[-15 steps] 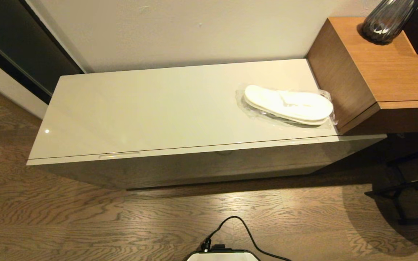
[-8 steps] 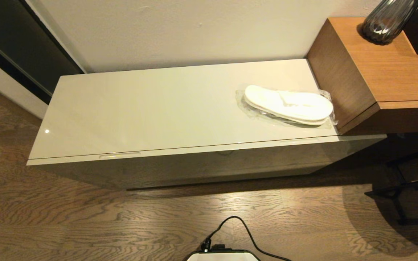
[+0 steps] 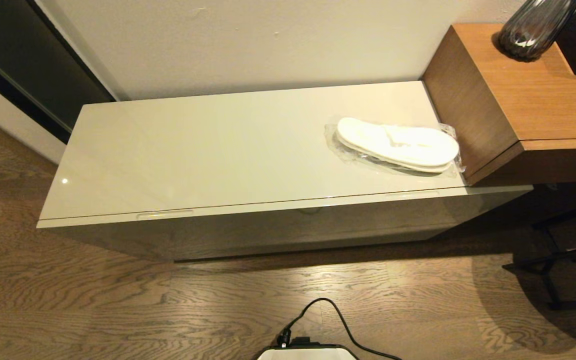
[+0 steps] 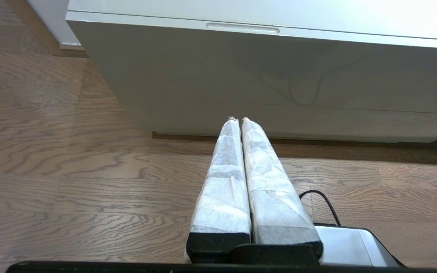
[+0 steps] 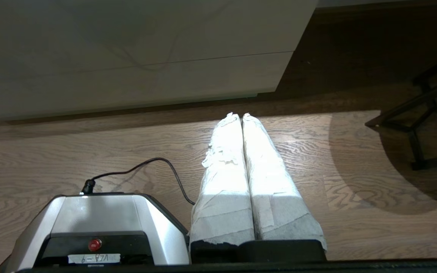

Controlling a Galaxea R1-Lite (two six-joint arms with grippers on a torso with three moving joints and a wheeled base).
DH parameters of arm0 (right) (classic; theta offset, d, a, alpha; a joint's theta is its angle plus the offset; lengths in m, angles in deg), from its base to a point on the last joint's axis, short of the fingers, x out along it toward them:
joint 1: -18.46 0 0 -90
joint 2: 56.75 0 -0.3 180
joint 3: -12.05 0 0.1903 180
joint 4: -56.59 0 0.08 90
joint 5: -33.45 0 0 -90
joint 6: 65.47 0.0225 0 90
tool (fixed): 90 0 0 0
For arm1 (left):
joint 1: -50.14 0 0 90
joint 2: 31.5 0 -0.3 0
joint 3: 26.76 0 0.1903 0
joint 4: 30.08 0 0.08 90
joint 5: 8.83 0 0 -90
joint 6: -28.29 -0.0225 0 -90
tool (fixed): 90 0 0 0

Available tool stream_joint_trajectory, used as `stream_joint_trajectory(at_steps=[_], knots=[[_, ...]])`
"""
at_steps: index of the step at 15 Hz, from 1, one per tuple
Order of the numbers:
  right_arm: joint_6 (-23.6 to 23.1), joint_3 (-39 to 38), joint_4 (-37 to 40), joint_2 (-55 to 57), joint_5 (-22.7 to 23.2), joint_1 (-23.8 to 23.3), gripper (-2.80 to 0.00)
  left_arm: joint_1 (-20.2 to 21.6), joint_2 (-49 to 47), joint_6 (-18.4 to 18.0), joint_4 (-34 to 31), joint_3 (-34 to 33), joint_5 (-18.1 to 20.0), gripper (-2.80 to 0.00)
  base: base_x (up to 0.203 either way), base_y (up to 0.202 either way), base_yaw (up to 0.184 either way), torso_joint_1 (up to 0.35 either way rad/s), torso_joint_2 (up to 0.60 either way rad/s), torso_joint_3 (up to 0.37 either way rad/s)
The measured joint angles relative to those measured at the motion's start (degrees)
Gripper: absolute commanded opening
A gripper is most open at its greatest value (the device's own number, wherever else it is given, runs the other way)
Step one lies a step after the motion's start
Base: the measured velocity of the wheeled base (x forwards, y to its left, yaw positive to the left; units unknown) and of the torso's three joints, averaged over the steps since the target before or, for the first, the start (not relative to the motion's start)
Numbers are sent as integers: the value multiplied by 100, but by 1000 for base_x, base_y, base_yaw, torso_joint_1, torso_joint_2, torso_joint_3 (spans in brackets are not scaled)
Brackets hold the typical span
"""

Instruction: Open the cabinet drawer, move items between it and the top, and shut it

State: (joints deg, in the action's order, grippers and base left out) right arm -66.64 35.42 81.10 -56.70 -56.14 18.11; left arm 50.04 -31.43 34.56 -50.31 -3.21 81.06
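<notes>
**Both arms parked low, fingers pressed together**

Neither arm appears in the head view; only the top of the robot's base (image 3: 307,351) shows, at the bottom edge.

In the left wrist view, the left gripper (image 4: 236,119) hangs above the floor. Its two fingers (image 4: 222,182), wrapped in white fabric, lie flat against each other from root to tip with nothing between them.

In the right wrist view, the right gripper (image 5: 237,114) hangs the same way above the floor, beside the base. Its white-wrapped fingers (image 5: 268,189) are likewise pressed together along their whole length and hold nothing. One wrapping looks frayed midway along.
</notes>
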Motion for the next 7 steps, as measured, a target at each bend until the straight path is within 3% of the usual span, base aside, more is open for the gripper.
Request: stream_joint_trajectory(at_steps=[4, 7], knots=[[9, 61, 275, 5, -8, 0, -280, 0, 0, 0, 0, 0, 1, -280, 0, 0, 0, 0, 0, 0], [40, 10, 9, 5, -6, 0, -280, 0, 0, 0, 0, 0, 1, -280, 0, 0, 0, 0, 0, 0]])
